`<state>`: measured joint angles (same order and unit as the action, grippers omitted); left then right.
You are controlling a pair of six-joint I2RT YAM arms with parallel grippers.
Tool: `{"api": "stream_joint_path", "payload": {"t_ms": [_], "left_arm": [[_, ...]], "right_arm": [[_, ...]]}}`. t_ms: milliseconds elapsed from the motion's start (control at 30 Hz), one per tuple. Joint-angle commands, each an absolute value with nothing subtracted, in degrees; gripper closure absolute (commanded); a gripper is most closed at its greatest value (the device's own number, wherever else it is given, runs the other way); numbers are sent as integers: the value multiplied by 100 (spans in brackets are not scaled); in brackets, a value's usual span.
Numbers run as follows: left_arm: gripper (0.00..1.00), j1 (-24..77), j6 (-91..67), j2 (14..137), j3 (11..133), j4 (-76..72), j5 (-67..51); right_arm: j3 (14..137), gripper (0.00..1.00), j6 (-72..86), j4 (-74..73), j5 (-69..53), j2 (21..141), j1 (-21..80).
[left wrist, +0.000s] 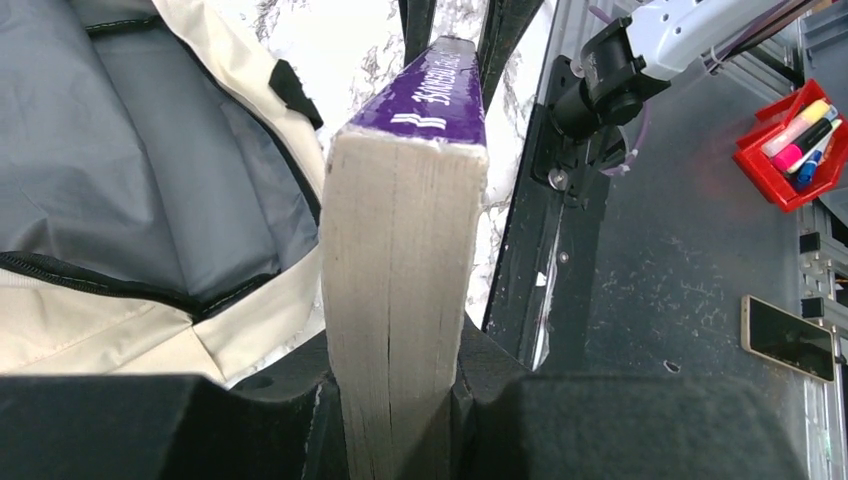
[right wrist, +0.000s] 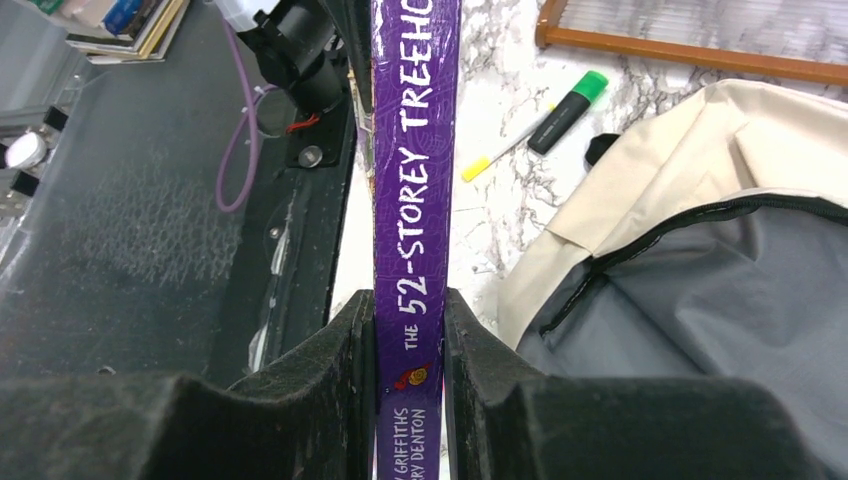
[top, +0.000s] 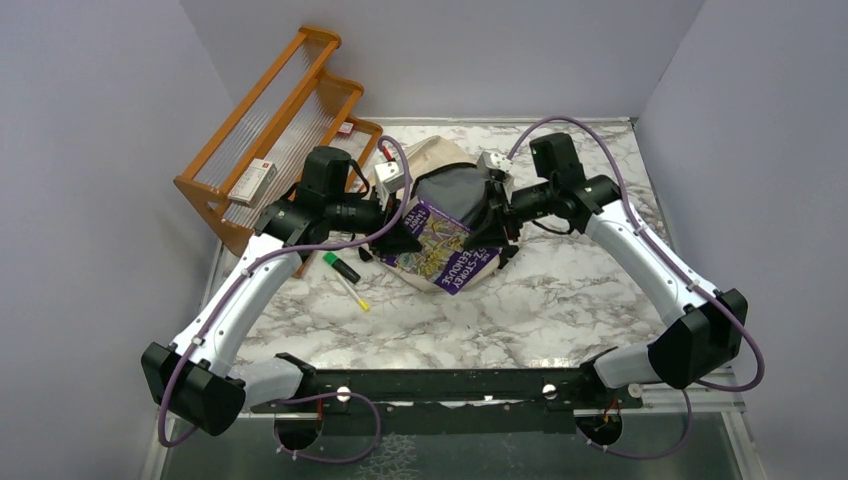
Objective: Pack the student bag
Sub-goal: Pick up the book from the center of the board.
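The student bag (top: 437, 160) lies at the back middle of the marble table, its mouth open and its grey lining showing. A thick purple book (top: 445, 250) hangs tilted just in front of that opening, held from both sides. My left gripper (top: 400, 228) is shut on the book's page edge (left wrist: 405, 250), with the bag's lining (left wrist: 120, 150) to its left. My right gripper (top: 497, 225) is shut on the book's purple spine (right wrist: 415, 200), with the bag (right wrist: 700, 290) to its right. Both pairs of jaws press flat against the book.
A green-capped highlighter (top: 341, 267) and a thin pen with a yellow tip (top: 350, 290) lie on the table left of the book. An orange wooden rack (top: 270, 130) stands at the back left, holding a small box (top: 257, 180).
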<state>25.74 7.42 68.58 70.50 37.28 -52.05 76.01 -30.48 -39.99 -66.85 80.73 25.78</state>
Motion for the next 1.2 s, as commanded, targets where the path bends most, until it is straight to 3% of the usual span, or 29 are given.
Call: {"api": "stream_joint_path", "payload": {"t_ms": [0,233,500,633,900,1167], "left_arm": [[100,2558,729,6691,7261,3435,-4964],[100,2542,39,6500,6959,2278,-4203],[100,2346,-920,6232,6641,944,-4108],[100,2254,-1345,5999,6377,196,-4395],[100,2232,-2407,5985,6030,-1292,-5442],[100,2241,-2833,6172,5993,-1709,-6088]], "right_arm": [[7383,70,-2506,-3245,-6442,7768,2593],[6153,32,-647,-1097,-4649,6817,2593],[4780,15,1417,782,-2354,5859,2515],[4381,12,2161,1366,-2303,5700,2340],[3864,10,2714,3166,-3779,5656,2158],[3852,13,3009,4213,-4589,5856,2153]]}}
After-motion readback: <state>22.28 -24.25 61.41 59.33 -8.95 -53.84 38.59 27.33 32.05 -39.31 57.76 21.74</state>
